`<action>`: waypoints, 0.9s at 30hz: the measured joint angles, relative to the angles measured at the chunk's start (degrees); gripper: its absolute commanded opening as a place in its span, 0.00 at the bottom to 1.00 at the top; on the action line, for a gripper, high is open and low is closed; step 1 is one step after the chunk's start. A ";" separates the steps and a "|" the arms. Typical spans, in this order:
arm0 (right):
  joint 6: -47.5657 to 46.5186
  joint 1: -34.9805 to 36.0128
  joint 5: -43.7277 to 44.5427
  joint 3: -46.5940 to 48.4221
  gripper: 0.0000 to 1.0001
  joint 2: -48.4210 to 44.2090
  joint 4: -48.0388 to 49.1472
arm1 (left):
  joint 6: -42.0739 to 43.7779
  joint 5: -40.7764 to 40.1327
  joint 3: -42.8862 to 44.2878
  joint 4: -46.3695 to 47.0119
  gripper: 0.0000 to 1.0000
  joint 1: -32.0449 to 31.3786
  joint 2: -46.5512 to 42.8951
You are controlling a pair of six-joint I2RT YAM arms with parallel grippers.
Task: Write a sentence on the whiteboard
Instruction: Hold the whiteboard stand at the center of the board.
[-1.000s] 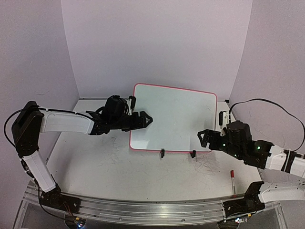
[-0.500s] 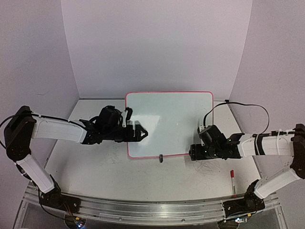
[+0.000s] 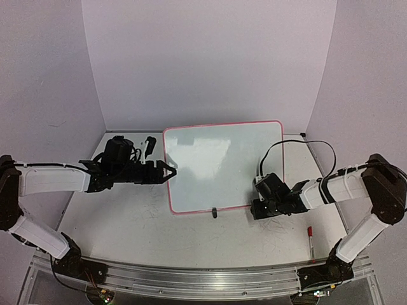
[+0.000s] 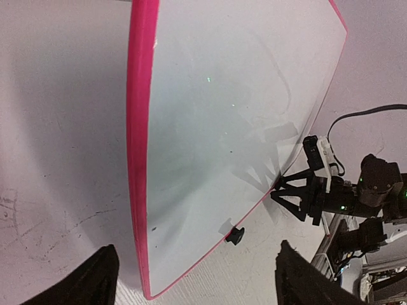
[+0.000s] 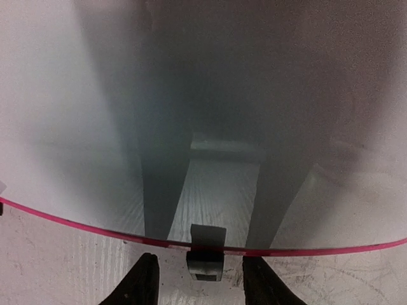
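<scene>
Right wrist view shows the right gripper (image 5: 200,264) parted astride a black clip foot (image 5: 205,251) on the near rim of the whiteboard (image 3: 222,165), which sits blank at the middle of the table (image 3: 127,216) with the left gripper (image 3: 168,171) open at its left rim: centre the foot, then close squarely to avoid tipping it.

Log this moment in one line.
left gripper: open, at whiteboard left edge | right gripper: open around clip foot | whiteboard: standing, blank | marker: on table
</scene>
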 measured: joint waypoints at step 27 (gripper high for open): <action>1.50 0.35 4.32 -0.63 0.02 1.02 3.15 | 3.22 -0.70 1.28 1.80 0.66 -4.36 5.73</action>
